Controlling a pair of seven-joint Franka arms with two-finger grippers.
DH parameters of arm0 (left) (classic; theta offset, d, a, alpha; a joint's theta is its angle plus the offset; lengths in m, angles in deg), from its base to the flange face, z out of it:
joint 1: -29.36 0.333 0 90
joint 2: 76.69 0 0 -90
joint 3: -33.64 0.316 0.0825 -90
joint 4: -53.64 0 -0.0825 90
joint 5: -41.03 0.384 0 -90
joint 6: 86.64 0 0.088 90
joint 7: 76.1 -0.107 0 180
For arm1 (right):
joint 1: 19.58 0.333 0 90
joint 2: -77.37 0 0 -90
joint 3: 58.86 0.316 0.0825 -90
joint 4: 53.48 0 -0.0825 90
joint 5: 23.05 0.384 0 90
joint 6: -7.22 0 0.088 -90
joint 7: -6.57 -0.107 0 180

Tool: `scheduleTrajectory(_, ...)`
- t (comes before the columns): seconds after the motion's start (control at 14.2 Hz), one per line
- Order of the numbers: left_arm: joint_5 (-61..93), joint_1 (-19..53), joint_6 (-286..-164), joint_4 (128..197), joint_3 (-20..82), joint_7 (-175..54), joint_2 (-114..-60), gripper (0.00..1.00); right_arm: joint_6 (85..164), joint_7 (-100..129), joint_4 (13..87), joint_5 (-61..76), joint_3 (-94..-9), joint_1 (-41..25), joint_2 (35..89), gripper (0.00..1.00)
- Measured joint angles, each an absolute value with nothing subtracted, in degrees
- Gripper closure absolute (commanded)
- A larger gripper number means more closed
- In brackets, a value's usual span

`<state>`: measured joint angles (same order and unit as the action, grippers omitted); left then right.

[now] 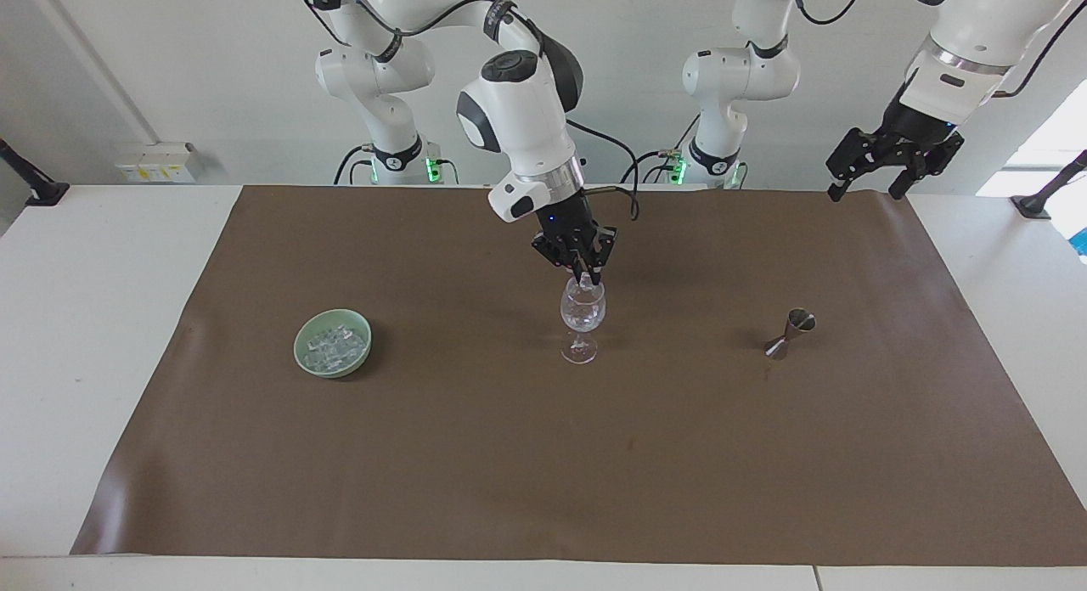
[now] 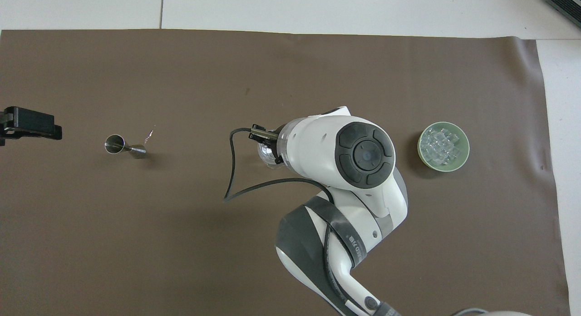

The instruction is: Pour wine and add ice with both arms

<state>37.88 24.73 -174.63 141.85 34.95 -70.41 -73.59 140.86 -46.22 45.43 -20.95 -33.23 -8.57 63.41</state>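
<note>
A clear stemmed wine glass (image 1: 582, 318) stands upright mid-mat, with something clear and glinting low in its bowl. My right gripper (image 1: 586, 277) points down just over the glass's rim, fingers close together on a small clear ice chunk that blends with the rim. In the overhead view the right arm covers most of the glass (image 2: 267, 155). More ice (image 1: 332, 343) lies piled in a green bowl (image 1: 306, 359) toward the right arm's end, also seen from overhead (image 2: 443, 144). My left gripper (image 1: 873, 177) hangs open and empty, high over the mat's corner at the left arm's end, where that arm waits.
A small steel jigger (image 1: 791, 332) stands on the brown mat (image 1: 543, 472) between the glass and the left arm's end; it shows from overhead (image 2: 125, 146) too. A black cable (image 2: 231, 170) loops off the right wrist beside the glass.
</note>
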Motion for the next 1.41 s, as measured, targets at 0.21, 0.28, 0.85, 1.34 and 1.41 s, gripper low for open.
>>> scheduleTrajectory(0.21, 37.88, 24.73, -174.63, 141.85, 34.95, -70.41, -73.59, 0.0, 140.97, -46.22, 45.43, -20.95, -33.24, -8.68, 63.4, 0.77)
scheduleTrajectory(0.28, 37.88, 24.73, -174.63, 141.85, 34.95, -70.41, -73.59, 0.0, 140.97, -46.22, 45.43, -20.95, -33.25, -8.68, 63.38, 0.74)
scheduleTrajectory(0.85, 37.88, 24.73, -174.63, 141.85, 34.95, -70.41, -73.59, 0.0, 140.97, -46.22, 45.48, -20.95, -33.25, -8.68, 63.34, 0.22)
scheduleTrajectory(1.34, 37.88, 24.73, -174.63, 141.85, 34.95, -70.41, -73.59, 0.0, 140.09, -46.01, 44.84, -27.83, -35.33, -11.5, 64.04, 0.0)
scheduleTrajectory(1.41, 37.88, 24.73, -174.63, 141.85, 34.95, -70.41, -73.59, 0.0, 138.99, -44.92, 44.59, -28.59, -36.96, -11.76, 64.75, 0.0)
